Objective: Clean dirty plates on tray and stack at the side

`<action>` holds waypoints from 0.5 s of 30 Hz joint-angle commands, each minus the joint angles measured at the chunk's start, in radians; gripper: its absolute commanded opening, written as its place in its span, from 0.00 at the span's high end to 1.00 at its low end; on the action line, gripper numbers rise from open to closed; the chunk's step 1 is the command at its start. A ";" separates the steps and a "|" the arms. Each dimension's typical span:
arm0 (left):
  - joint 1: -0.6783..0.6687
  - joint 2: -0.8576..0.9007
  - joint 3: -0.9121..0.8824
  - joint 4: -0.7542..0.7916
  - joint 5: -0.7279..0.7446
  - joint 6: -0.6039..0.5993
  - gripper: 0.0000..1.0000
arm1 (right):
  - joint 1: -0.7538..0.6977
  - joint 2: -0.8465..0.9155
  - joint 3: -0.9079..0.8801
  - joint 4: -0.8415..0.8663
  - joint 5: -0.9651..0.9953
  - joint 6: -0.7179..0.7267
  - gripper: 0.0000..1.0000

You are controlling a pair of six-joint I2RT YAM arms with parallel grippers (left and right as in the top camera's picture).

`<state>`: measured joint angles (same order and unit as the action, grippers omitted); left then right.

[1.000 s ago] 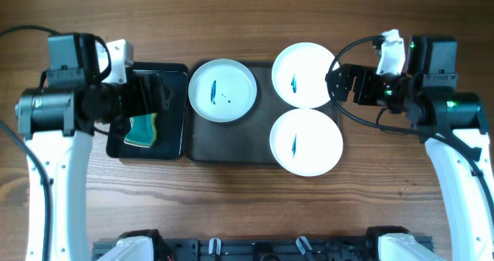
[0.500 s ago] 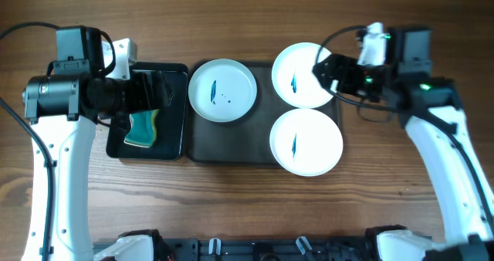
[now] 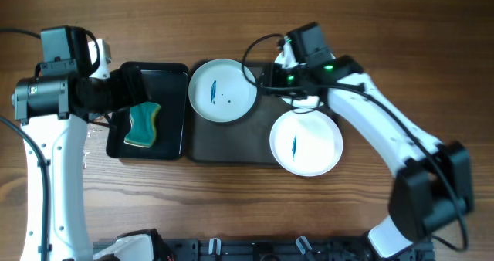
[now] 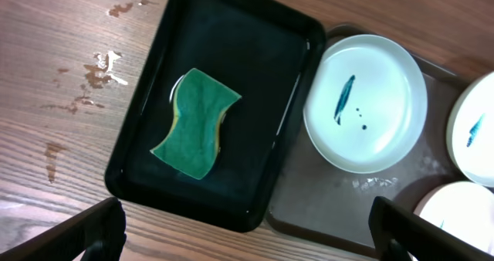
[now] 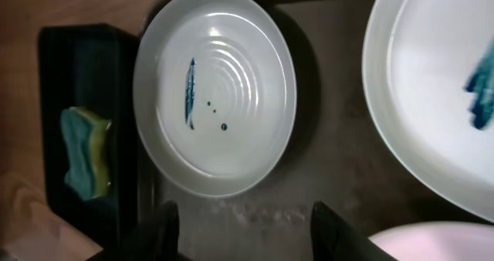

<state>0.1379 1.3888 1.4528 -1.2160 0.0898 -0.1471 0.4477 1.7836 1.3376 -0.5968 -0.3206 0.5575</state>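
Note:
Three dirty plates lie on the tray, each white with a blue streak. One sits at the tray's left and one at the front right. The back right one is mostly hidden under my right arm overhead; it shows in the right wrist view. My right gripper is open and empty, above the tray between the left plate and the back right plate. My left gripper is open and empty above the small black tray; its fingers frame the view.
A green and yellow sponge lies in the glossy black tray left of the big tray; it also shows in the left wrist view. Bare wooden table lies in front, behind and to the right.
My right arm has swung left from the table's right side to over the tray, covering the back right plate. My left gripper has drawn back a little to the left.

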 commanded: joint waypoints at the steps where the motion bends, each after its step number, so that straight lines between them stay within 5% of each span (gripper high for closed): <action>1: 0.024 0.068 0.019 0.002 -0.036 -0.018 0.02 | 0.025 0.094 0.017 0.061 0.027 0.064 0.51; 5: 0.079 0.156 0.019 0.028 -0.040 -0.018 0.08 | 0.032 0.171 0.018 0.108 0.053 0.074 0.63; 15: 0.124 0.251 0.019 0.071 -0.039 -0.019 0.12 | 0.034 0.271 0.018 0.205 0.100 0.109 0.68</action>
<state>0.2581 1.6142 1.4544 -1.1603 0.0601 -0.1593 0.4767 2.0125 1.3380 -0.4042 -0.2497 0.6407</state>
